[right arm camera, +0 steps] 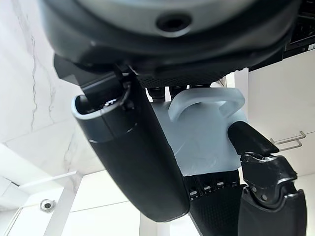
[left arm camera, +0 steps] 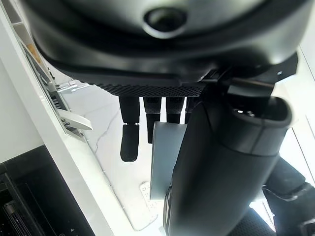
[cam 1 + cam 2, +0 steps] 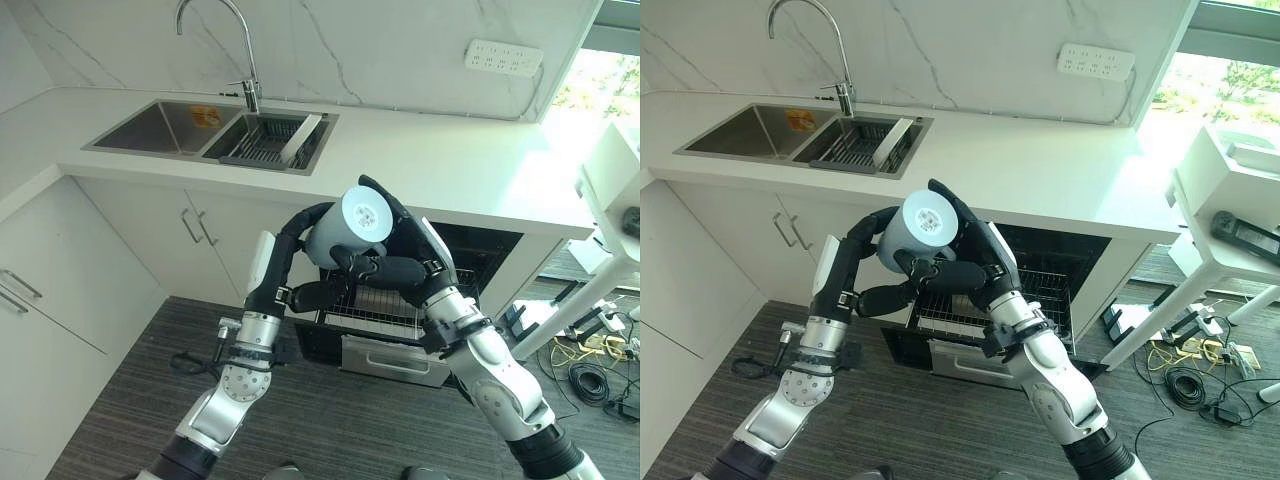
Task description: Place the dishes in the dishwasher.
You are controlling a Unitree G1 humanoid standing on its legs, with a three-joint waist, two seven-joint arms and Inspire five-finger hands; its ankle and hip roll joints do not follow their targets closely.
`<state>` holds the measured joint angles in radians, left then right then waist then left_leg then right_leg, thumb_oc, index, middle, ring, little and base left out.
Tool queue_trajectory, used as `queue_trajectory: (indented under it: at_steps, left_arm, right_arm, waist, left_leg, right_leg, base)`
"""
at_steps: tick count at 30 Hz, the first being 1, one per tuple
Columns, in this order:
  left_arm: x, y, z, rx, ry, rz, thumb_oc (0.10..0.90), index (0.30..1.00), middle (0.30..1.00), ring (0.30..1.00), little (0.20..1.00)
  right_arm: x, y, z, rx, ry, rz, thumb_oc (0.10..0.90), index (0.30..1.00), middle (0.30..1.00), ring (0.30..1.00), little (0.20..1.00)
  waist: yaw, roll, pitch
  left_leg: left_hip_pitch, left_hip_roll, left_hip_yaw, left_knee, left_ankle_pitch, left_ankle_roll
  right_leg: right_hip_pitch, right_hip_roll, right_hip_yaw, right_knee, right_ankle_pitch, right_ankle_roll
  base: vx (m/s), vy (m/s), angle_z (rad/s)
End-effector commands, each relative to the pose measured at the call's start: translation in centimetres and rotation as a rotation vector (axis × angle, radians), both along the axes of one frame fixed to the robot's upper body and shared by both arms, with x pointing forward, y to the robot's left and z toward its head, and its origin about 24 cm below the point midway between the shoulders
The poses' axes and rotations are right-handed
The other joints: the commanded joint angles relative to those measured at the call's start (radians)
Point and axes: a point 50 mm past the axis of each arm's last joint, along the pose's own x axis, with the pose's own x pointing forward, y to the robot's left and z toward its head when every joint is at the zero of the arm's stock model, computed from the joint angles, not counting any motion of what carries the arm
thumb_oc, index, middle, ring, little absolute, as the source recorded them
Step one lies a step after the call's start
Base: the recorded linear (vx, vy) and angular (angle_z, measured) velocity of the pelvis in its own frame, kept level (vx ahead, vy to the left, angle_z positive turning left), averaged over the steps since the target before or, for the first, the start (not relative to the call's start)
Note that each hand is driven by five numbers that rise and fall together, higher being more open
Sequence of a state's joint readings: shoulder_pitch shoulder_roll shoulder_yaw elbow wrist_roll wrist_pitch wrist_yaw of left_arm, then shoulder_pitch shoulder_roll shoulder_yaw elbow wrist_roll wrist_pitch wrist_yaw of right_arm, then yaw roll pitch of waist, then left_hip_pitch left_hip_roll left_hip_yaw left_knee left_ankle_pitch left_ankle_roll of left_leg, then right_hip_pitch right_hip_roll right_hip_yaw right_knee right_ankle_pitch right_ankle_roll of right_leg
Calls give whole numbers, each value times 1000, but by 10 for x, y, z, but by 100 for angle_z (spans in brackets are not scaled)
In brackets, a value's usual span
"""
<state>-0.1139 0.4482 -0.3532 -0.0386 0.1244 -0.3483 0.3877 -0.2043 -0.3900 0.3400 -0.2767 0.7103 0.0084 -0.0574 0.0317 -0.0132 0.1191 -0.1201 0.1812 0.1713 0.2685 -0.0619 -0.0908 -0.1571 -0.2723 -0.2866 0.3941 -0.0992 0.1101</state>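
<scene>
From the left eye view I see both hands raised in front of the white surface, sharing a pale blue mug whose round base faces the camera: the left hand curls round it from the left and the right hand from the right, thumb across the front. Directly below and behind them the dishwasher stands open under the surface, its wire rack pulled out. The sink with its tall tap sits at the far left. In the right eye view the same grip holds the mug above the rack, well clear of it, and a white socket strip is fixed to the marble wall. In the left wrist view my left hand's fingers hang curled beside the mug's grey-blue side, the thumb a dark bulk in front; contact looks likely, though the angle is poor. In the right wrist view the right hand's thumb lies along the mug, the mug's handle arches just past it, and the other hand's dark fingers close in from the opposite side.
</scene>
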Motion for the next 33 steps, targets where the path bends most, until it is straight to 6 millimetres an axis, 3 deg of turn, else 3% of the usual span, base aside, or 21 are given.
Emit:
queue_trajectory:
  at_steps: [1, 2, 3, 21, 22, 23, 24, 33]
  left_arm:
    - [7, -21, 63, -90, -297, -107, 400, 300, 300, 300, 300]
    - [7, -21, 63, -91, -297, -108, 400, 300, 300, 300, 300]
    - [7, -22, 63, -92, -297, -109, 400, 300, 300, 300, 300]
    - [8, -21, 57, -142, -238, -100, 400, 300, 300, 300, 300]
    - [8, -19, 56, -148, -231, -96, 436, 354, 354, 354, 354]
    - [8, -17, 56, -152, -227, -92, 765, 848, 848, 848, 848]
    - [7, -15, 56, -158, -228, -84, 800, 900, 900, 900, 900]
    - [7, 20, 45, -178, -214, 97, 800, 900, 900, 900, 900]
  right_arm:
    - [-2, 7, 67, 165, -318, 12, 800, 900, 900, 900, 900]
    - [-2, 6, 68, 166, -319, 4, 744, 815, 815, 815, 815]
    - [-2, 6, 68, 168, -320, -6, 400, 300, 300, 300, 300]
    - [-4, -2, 68, 139, -350, -124, 400, 300, 300, 300, 300]
    - [-3, -4, 68, 128, -353, -139, 400, 300, 300, 300, 300]
    - [-3, -7, 67, 121, -356, -158, 400, 300, 300, 300, 300]
    - [-3, -10, 67, 115, -362, -186, 400, 300, 300, 300, 300]
    - [-7, -37, 61, 106, -373, -304, 400, 300, 300, 300, 300]
  waist:
    - [5, -18, -50]
    - [5, -18, -50]
    - [3, -18, -50]
    - [-3, -10, -44]
    - [-2, -10, -43]
    - [-2, -9, -43]
    - [-2, -9, -42]
    - [-7, -5, -37]
  left_leg:
    - [51, 28, -29, 32, -163, 5]
    - [51, 28, -29, 32, -163, 5]
    - [51, 28, -29, 32, -163, 5]
    - [55, 26, -26, 32, -164, 6]
    - [55, 26, -26, 32, -163, 6]
    - [54, 26, -25, 32, -163, 5]
    - [54, 26, -25, 32, -162, 5]
    - [55, 27, -24, 32, -161, 3]
  right_leg:
    - [83, -25, -5, -94, -47, 70]
    - [83, -25, -5, -94, -48, 70]
    - [83, -24, -4, -94, -48, 70]
    - [85, -19, 4, -94, -51, 67]
    - [85, -19, 4, -94, -51, 66]
    - [85, -19, 3, -94, -52, 66]
    - [85, -19, 3, -94, -51, 66]
    - [83, -16, 8, -94, -52, 63]
  base:
    - [0, 0, 0]
    - [15, 4, 4]
    - [15, 6, 6]
    - [2, 1, 1]
    - [0, 0, 0]
    - [0, 0, 0]
    - [0, 0, 0]
    - [1, 0, -1]
